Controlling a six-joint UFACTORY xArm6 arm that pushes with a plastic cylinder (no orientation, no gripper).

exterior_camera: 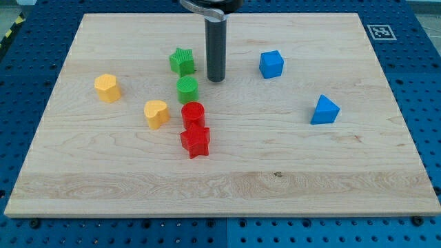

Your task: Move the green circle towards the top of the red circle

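Jaws are absent on this arm: it ends in a plain dark rod, so nothing opens, closes or holds, and my tip [216, 78] can only push.

Nearest the frame's bottom, the table [227, 186] lies bare. Moving up, a red star [195, 141] sits just left of centre, with the red circle [193, 114] touching or nearly touching its far side; whether a gap remains cannot be told. A yellow heart-like block [156, 114] lies to their left, a yellow block [107, 88] farther left, and a blue triangular block [324, 110] well to the right.

Directly above the red circle stands the green circle [187, 89], very close to it, already about where the task wants it. It looks like a small, light, stiff plastic cylinder that probably slides easily and rolls off a glancing push, so contact belongs square on its side.

Farther up sit a green star [182, 61] and a blue cube [271, 64], my tip between them, just upper right of the green circle. The arm above the rod is cut off.
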